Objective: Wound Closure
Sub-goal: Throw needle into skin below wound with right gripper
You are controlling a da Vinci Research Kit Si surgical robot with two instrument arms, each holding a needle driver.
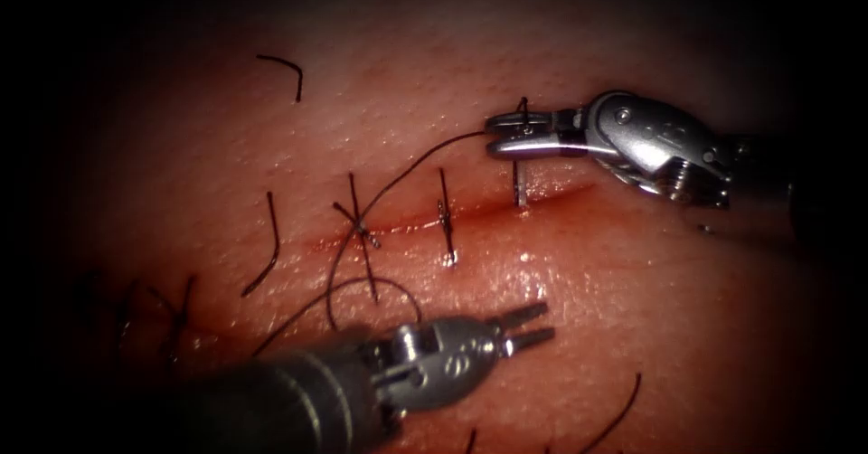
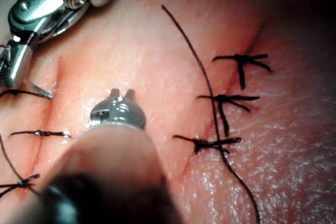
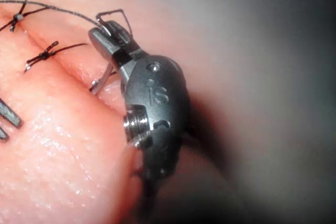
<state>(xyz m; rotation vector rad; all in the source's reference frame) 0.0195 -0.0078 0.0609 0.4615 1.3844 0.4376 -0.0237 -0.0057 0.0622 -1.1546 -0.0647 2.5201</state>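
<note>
Endoscope: my right gripper point(image 1: 493, 136) clenched on needle point(image 1: 519, 187) near its thread end, above cut point(image 1: 470, 214); needle runs down from jaws, tip at cut's upper lip, whether in tissue point(image 1: 633, 282) cannot tell. Thread point(image 1: 407, 169) trails left from jaws across knotted stitches point(image 1: 446, 219). My left gripper point(image 1: 542, 323) below cut, slightly released, grasping nothing.

Left wrist: left gripper point(image 2: 122, 94) over tissue, empty; thread point(image 2: 205, 87) crosses stitches.

Right wrist: right gripper point(image 3: 107, 32) grasps needle point(image 3: 106, 72), thread looped at jaws.

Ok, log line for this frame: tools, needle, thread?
right tool: shut on needle near swaged end | needle: tip in cut | left tool: open, holds nothing | thread: trails left
</note>
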